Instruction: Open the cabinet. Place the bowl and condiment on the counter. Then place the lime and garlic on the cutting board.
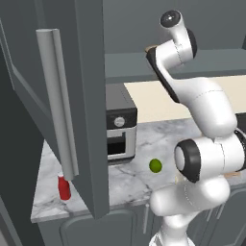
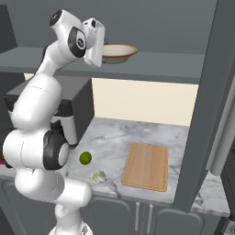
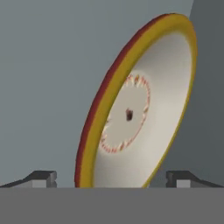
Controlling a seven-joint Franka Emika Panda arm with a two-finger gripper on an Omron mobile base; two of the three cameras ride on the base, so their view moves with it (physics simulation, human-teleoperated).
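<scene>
- The two-finger gripper [image 3: 111, 178], spread wide, has its 2 dark fingertips [image 3: 43, 177] flanking the shallow beige bowl [image 2: 118, 53] on the dark grey cabinet shelf [image 2: 156, 65], upper middle of the right base view.
- Small red condiment bottle [image 1: 64, 187] stands lower left on the veined marble counter [image 1: 127, 178]; round green lime [image 2: 85, 158] and whitish garlic bulb [image 2: 97, 176] lie left of the light wooden cutting board [image 2: 146, 165].

Bowl [image 3: 144, 109]: cream inside, yellow rim edged red, a ring of red-orange flecks noted round a dark centre. Table [image 2: 183, 137]: white-grey veined marble. Lime [image 2: 85, 158]: bright green. Cutting board [image 2: 146, 165]: light brown wood grain. Condiment [image 1: 64, 187]: red. Cabinet [image 1: 91, 96]: dark grey.
</scene>
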